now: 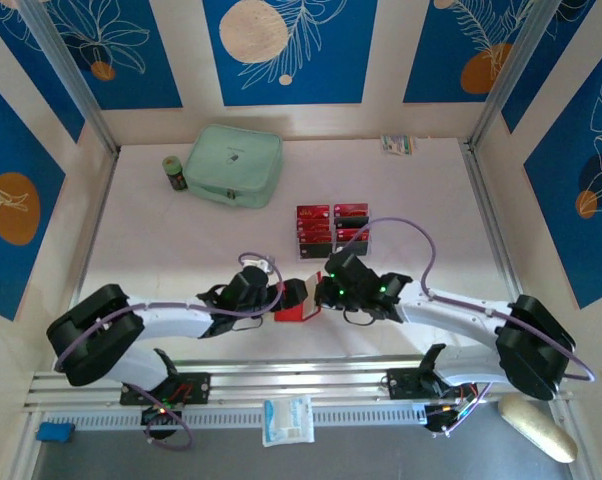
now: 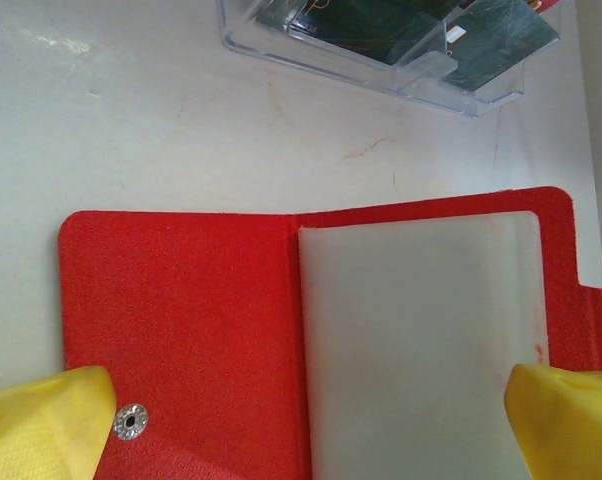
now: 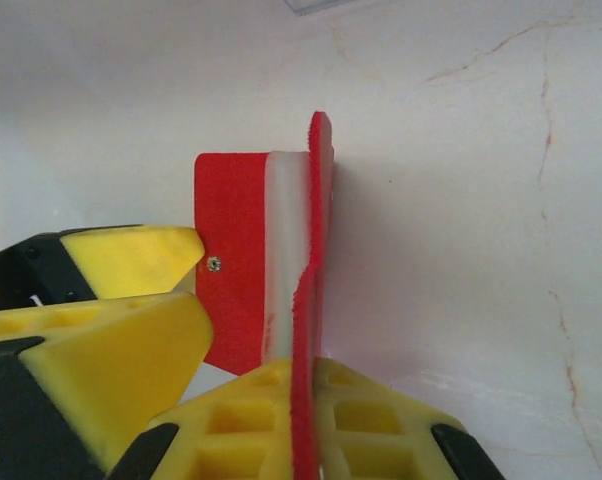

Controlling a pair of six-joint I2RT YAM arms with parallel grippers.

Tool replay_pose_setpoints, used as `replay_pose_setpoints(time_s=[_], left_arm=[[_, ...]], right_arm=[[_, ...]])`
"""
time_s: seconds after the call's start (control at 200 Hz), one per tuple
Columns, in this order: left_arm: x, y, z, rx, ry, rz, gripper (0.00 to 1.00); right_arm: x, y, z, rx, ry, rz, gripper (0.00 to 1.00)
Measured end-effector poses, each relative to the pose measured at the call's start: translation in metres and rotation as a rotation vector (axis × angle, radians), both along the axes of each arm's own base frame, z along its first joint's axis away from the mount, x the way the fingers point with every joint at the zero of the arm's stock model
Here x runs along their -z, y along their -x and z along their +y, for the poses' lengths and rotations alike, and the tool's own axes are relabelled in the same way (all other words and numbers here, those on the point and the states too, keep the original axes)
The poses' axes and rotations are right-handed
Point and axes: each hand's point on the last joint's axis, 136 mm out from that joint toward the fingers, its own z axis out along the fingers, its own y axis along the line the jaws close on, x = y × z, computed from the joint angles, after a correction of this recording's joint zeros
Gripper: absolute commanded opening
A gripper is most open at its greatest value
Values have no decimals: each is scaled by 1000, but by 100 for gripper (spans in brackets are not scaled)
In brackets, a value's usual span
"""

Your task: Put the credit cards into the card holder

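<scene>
Red folding leather-like card holder [image 2: 181, 320] straddled by wide-spread left gripper [image 2: 311, 405], one flap pinched upright by right gripper [image 3: 306, 440], arms angled inward

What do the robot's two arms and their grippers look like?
Both the left arm and right arm have white links with black joint housings and looping purple cables. The left gripper and right gripper are black, and their fingers are yellow. Green lights dot the right one.

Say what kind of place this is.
Probably a staged robot test cell, not a home: white table boxed in by blue leaf-print panels, with an aluminium rail along its near edge.
</scene>
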Motion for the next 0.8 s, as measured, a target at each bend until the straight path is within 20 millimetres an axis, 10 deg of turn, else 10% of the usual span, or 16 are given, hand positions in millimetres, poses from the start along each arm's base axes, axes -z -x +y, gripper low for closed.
replay_pose_setpoints(time_s=[0.8], left_arm=[[-13,-8,49,-95,-59,-49,100]], right_arm=[[1,3,44,-102,141,-6,0]])
